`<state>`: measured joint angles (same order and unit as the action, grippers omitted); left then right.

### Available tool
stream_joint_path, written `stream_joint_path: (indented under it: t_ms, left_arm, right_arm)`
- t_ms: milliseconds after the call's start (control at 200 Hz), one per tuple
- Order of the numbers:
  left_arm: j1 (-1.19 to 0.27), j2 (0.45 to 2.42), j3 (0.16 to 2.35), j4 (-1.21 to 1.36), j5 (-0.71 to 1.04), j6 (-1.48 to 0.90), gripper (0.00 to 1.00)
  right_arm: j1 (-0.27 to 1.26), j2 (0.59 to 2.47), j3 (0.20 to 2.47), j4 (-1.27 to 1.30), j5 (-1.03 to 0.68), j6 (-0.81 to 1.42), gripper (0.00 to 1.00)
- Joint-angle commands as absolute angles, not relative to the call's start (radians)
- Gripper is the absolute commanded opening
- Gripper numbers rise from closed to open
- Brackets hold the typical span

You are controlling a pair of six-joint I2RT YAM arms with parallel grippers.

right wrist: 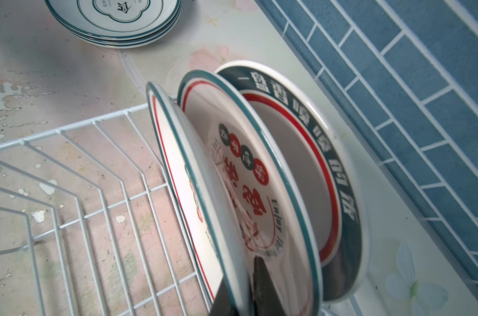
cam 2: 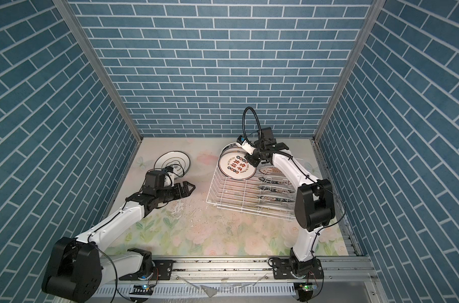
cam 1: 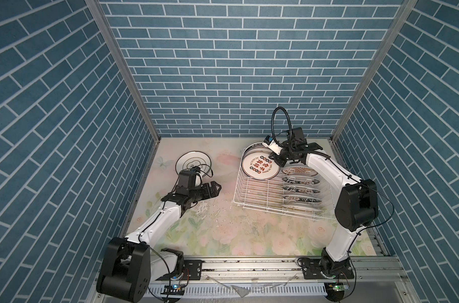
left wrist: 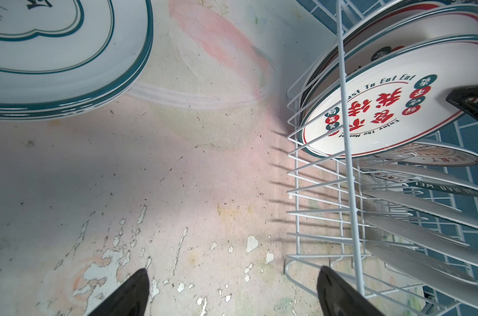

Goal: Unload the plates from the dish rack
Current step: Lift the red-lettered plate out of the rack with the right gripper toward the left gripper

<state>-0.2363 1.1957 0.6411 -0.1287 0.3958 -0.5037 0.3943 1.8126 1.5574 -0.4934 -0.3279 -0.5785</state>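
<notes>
dish rack (cam 1: 254, 195) on surface (cam 1: 236, 230) holds three large plates (right wrist: 314, 131) and five small plates (cam 1: 300, 189). right pincer (cam 1: 275, 160) clamped on front large plate (cam 1: 259, 168) rim. left pincer (cam 1: 215, 189) wide, empty, near stacked green-rimmed plates (cam 1: 193, 161).

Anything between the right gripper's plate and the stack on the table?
Nothing visible lies between the red-character plate and the plate stack; the open left gripper sits close beside that path, on the near side.

Front plate (cam 1: 259, 168) white, red characters, teal rim; rack (cam 1: 251, 196) white; tabletop (cam 1: 236, 230) floral
</notes>
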Motion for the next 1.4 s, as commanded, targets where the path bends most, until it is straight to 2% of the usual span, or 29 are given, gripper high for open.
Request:
stream_joint_path:
  t_ms: [0, 390, 765, 945, 1180, 1290, 1395]
  left_arm:
    - [-0.242, 1.204, 0.667, -0.118, 0.386, -0.491, 0.96]
    - [-0.242, 1.213, 0.675, -0.117, 0.382, -0.493, 0.96]
    - [-0.242, 1.198, 0.706, -0.147, 0.359, -0.493, 0.96]
    - [-0.241, 1.16, 0.732, -0.131, 0.346, -0.498, 0.97]
    - [-0.241, 1.109, 0.726, 0.004, 0.354, -0.52, 0.97]
    - [-0.241, 1.129, 0.723, 0.104, 0.38, -0.536, 0.97]
    - [-0.241, 1.171, 0.722, 0.204, 0.416, -0.562, 0.97]
  right_arm:
    - [0.413, 1.778, 1.512, -0.529, -0.342, -0.504, 0.0]
    - [0.413, 1.663, 1.454, -0.452, -0.293, -0.492, 0.0]
    - [0.413, 1.541, 1.421, -0.405, -0.358, -0.439, 0.0]
    - [0.409, 1.471, 1.364, -0.25, -0.375, -0.336, 0.0]
    - [0.405, 1.437, 1.243, 0.167, -0.319, 0.106, 0.0]
    - [0.407, 1.471, 1.232, 0.233, -0.306, 0.35, 0.0]
    - [0.409, 1.526, 1.239, 0.275, -0.363, 0.522, 0.0]
